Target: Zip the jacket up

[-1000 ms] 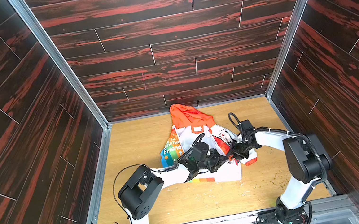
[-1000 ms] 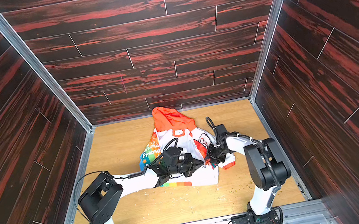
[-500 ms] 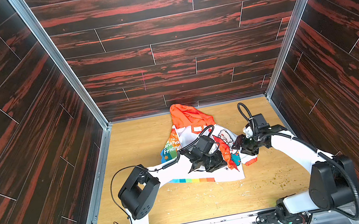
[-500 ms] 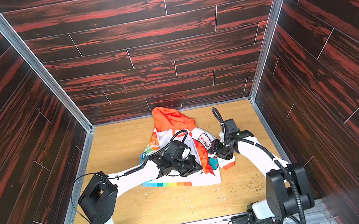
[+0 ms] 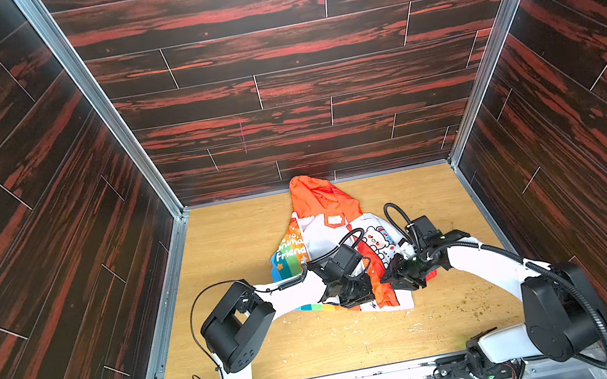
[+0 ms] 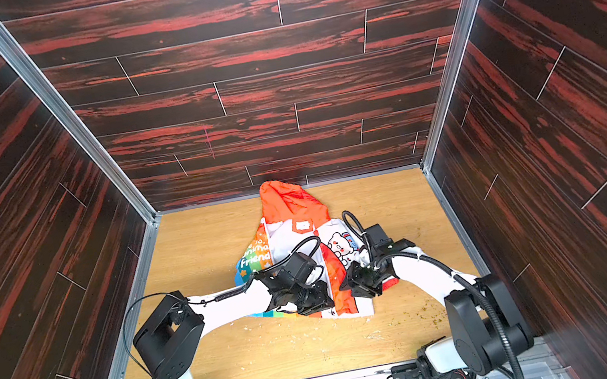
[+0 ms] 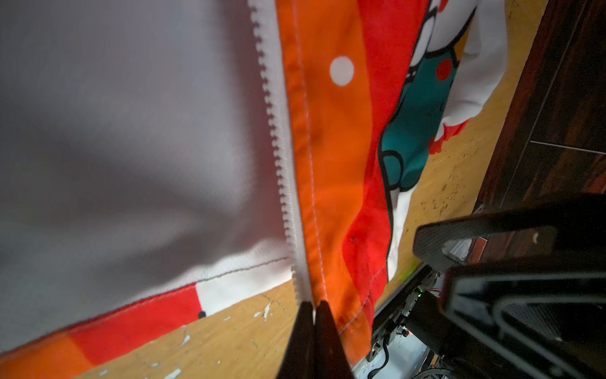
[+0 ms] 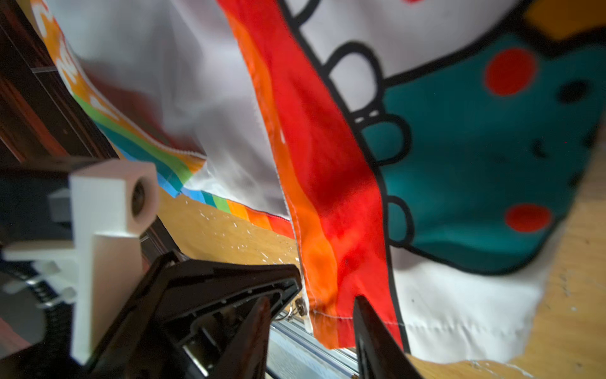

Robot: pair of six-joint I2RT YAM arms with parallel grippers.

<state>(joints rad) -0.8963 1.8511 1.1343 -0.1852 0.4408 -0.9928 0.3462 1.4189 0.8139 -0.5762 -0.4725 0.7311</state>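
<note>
We find the jacket (image 5: 323, 237) lying with its front open on the light wooden tabletop (image 5: 236, 248), about midway between the side walls. Its orange hood (image 5: 320, 200) points at the back wall and its rainbow hem (image 8: 229, 206) lies toward the arm bases. Both arms reach in to that hem, and in both top views the two grippers sit just beside each other. The left gripper (image 5: 356, 297) is on the plain white side. In its wrist view the fingertips are pressed together and the lower end of the white zipper tape (image 7: 285, 183), teeth unmeshed, runs straight into them, so we read it as pinching the jacket there. The right gripper (image 8: 311, 300) is on the printed side, below the cartoon bear (image 5: 378, 238). Its fingers stand apart on either side of the bottom corner of the orange-red front band (image 8: 314, 183), with the cloth hanging between them and not squeezed. Pale crumbs (image 5: 343, 331) are scattered on the wood near the hem.
</note>
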